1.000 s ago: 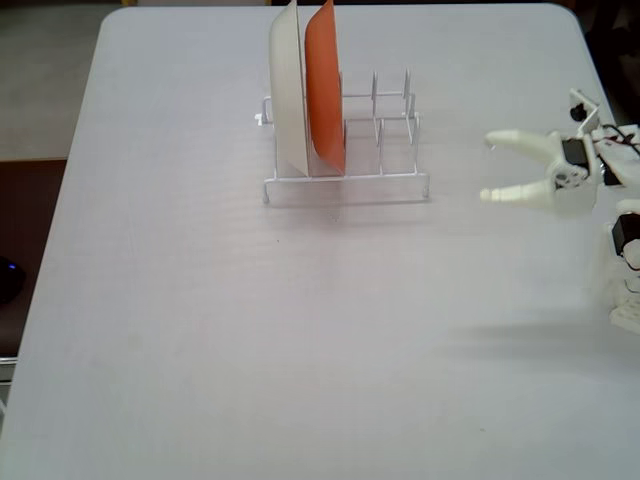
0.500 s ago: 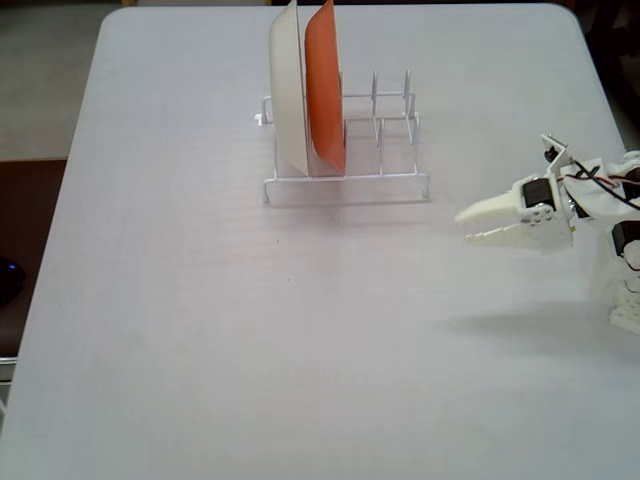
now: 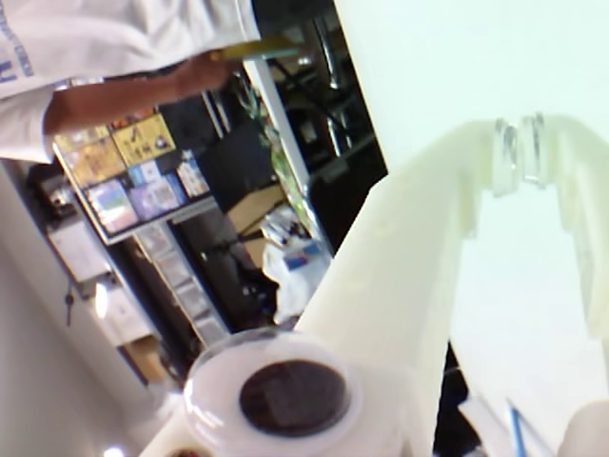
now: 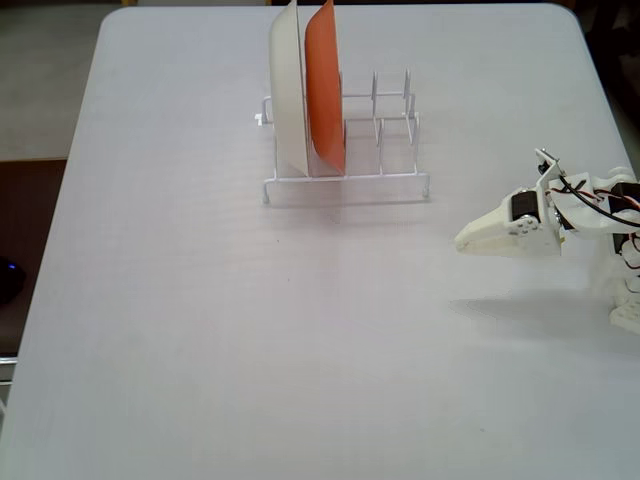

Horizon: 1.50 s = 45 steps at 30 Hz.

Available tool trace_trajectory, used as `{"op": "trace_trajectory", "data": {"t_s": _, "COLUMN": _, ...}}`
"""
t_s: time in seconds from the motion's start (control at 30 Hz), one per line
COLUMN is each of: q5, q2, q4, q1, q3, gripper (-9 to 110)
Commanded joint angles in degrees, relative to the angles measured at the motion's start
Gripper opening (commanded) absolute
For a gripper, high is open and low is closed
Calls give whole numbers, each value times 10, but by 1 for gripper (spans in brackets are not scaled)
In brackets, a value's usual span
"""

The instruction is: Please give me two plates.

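A thin yellow edge (image 3: 255, 49) shows near the top of the wrist view, far from the gripper (image 3: 520, 157), up and to its left. It looks like a yellow plate seen from the side, but the picture is too blurry to be sure. A person's hand (image 3: 203, 72) holds it by one end. The person wears a white shirt (image 3: 114, 33). The light blue plate cannot be seen in either view. The gripper's two white fingers are pressed together at the tips, with only a tiny crack between them, and there is nothing in them. In the fixed view the gripper (image 4: 462, 243) is at the right side of the white table (image 4: 200, 330). It points to the left and hangs a little above the table, with its gray shadow (image 4: 520, 310) just under it. A white wire rack (image 4: 345, 182) stands up and to the left of the gripper, apart from it. Two plates stand on their edges in the rack's left end, the end farthest from the gripper. The orange plate (image 4: 325, 90) is the one nearer the gripper. The cream-white plate (image 4: 288, 90) is just behind it, on the far side. The rack slots closest to the gripper hold nothing.
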Motion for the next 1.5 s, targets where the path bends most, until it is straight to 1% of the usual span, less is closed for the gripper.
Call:
{"op": "trace_trajectory", "data": {"t_s": 0.0, "q5": 1, "q2": 10, "q4": -10, "q1": 6, "q3": 4, "gripper": 0}}
{"op": "trace_trajectory", "data": {"t_s": 0.53, "q5": 16, "q2": 10, "q4": -11, "q1": 11, "q3": 21, "gripper": 0}}
{"op": "trace_trajectory", "data": {"t_s": 0.73, "q5": 5, "q2": 10, "q4": -11, "q1": 18, "q3": 21, "gripper": 0}}
{"op": "trace_trajectory", "data": {"t_s": 0.9, "q5": 10, "q2": 11, "q4": -11, "q1": -11, "q3": 21, "gripper": 0}}
{"op": "trace_trajectory", "data": {"t_s": 1.1, "q5": 20, "q2": 11, "q4": 40, "q1": -40, "q3": 21, "gripper": 0}}
{"op": "trace_trajectory", "data": {"t_s": 1.47, "q5": 19, "q2": 11, "q4": 98, "q1": -40, "q3": 22, "gripper": 0}}
